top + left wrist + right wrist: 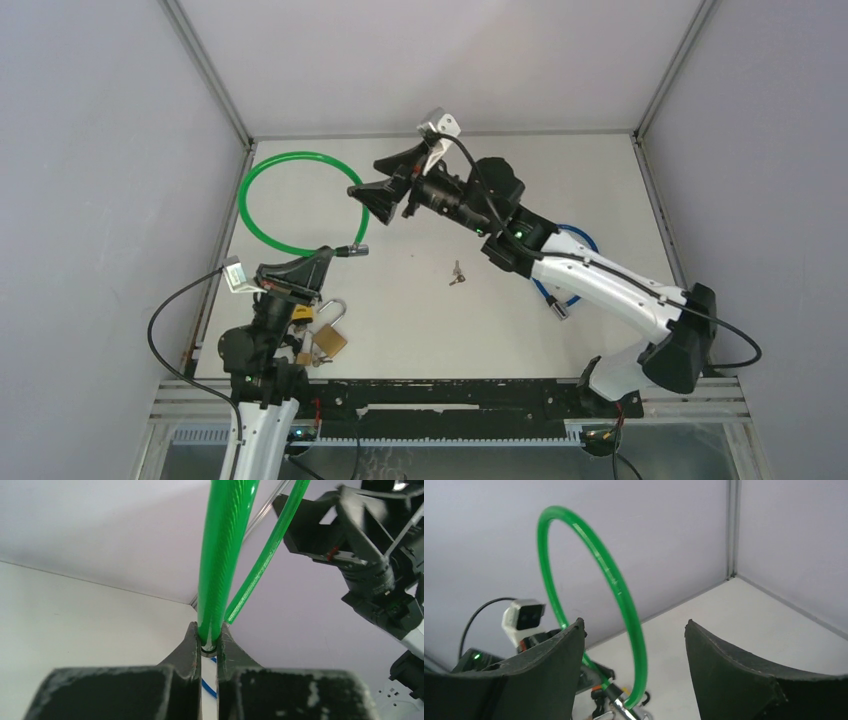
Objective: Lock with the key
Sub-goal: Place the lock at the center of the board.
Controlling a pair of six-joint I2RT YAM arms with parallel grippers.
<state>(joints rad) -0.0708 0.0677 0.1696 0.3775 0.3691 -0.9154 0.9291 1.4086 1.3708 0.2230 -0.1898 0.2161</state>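
Small silver metal key [457, 272] lies mid-frame, below released right claw [365, 178], long axis up-down; left claw [209, 632] clenches green cable loop [222, 555]

In the top view, the cable loop [297, 202] occupies the upper left of the counter [420, 330]. The left hand [327, 256] is at its lower end, the right hand [383, 192] at its right edge. The key [457, 272] lies at frame centre, the padlock [328, 338] at lower left, and a second cable [572, 272] right of centre, partly under the right arm.
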